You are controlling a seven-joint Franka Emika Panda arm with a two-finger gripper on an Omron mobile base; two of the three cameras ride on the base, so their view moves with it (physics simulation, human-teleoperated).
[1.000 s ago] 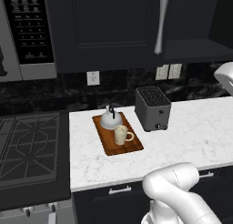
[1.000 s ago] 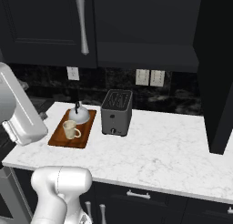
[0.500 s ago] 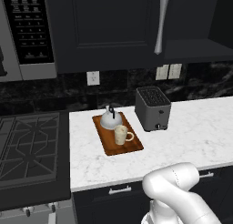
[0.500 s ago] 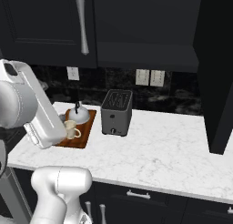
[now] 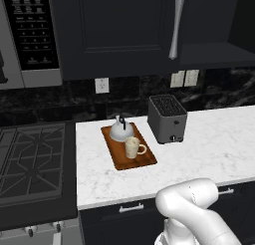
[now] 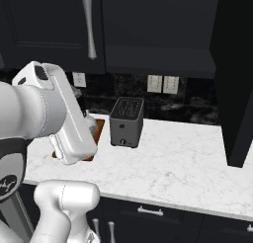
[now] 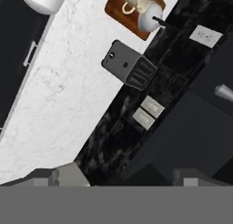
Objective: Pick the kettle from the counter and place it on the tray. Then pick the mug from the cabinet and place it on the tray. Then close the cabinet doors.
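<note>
Now your two-finger gripper (image 7: 123, 177) hangs high with jaws spread wide, holding nothing.
You see the cream-beige mug (image 5: 132, 147) and the squat silver kettle (image 5: 120, 130) together on the reddish-brown wooden tray (image 5: 121, 159), on the white marble counter (image 5: 209, 144) beside the boxy grey toaster (image 5: 167, 118); beyond, one dark panelled cabinet door (image 5: 119, 32) is shut.

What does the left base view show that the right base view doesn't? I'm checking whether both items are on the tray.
Left base view alone: the kettle and the mug both on the tray, plus the stovetop and microwave. Right base view alone: the robot's arm in front of most of the tray, and an open cabinet door at right. Both: the toaster, the counter, and a shut cabinet door with its silver handle.
</note>
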